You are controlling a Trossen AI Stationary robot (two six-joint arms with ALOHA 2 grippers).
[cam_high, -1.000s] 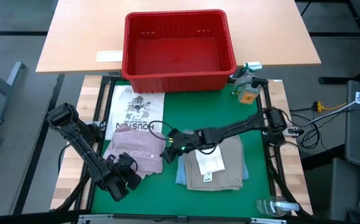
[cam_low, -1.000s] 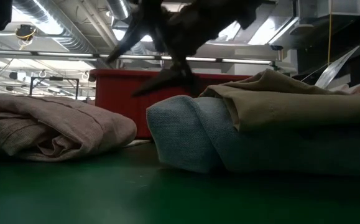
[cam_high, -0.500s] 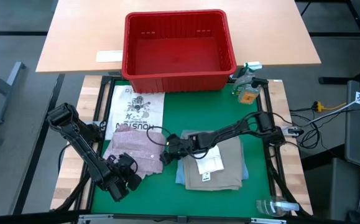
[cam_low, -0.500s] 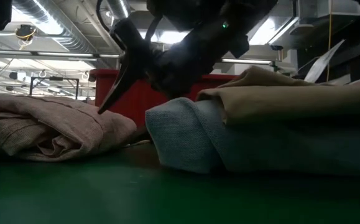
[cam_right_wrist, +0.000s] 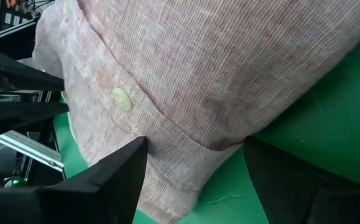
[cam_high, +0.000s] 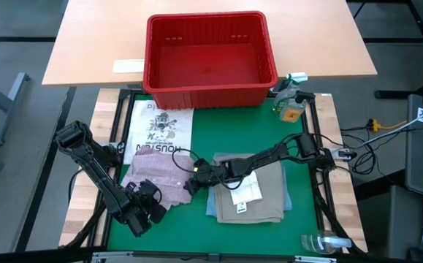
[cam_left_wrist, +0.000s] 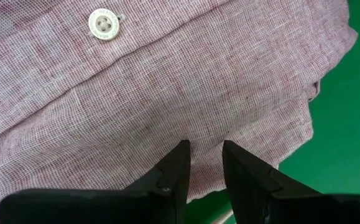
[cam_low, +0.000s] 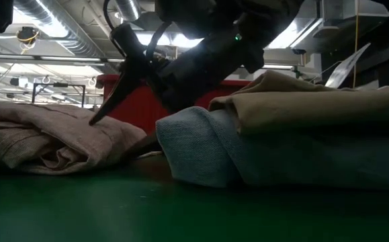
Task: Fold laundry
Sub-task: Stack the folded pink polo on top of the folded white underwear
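So the pink shirt (cam_high: 161, 174) lies roughly folded on the green desk (cam_high: 299, 219), and that's the piece I'm working on. My right pincer (cam_high: 190, 183) sits right at its edge nearest the stack, fingers spread partway and straddling the hem, nothing gripped yet. From its wrist cam the cloth with one button (cam_right_wrist: 122, 99) runs between the two fingers, so I'd say it's lined up to pinch that edge and pull the shirt flat.

Just behind that pincer, on the arm side, is the finished pile: khaki piece (cam_high: 251, 190) folded on top of the jeans (cam_high: 212, 206), kept off to the side so it stays out of the way, I guess.

My left pincer (cam_high: 147, 196) hovers at the shirt's opposite corner. Its fingers (cam_left_wrist: 175, 169) stand only a narrow gap apart over the fabric, with no cloth between them that I can see.

A white printed tee (cam_high: 160, 130) lies flat beyond the shirt, partly covered by it. The red basket (cam_high: 210, 55) sits farther off, looking empty.

Hard to tell: whether the right fingertips actually touch the desk, and how the shirt is folded under itself. The low cam shows a dark arm silhouette.
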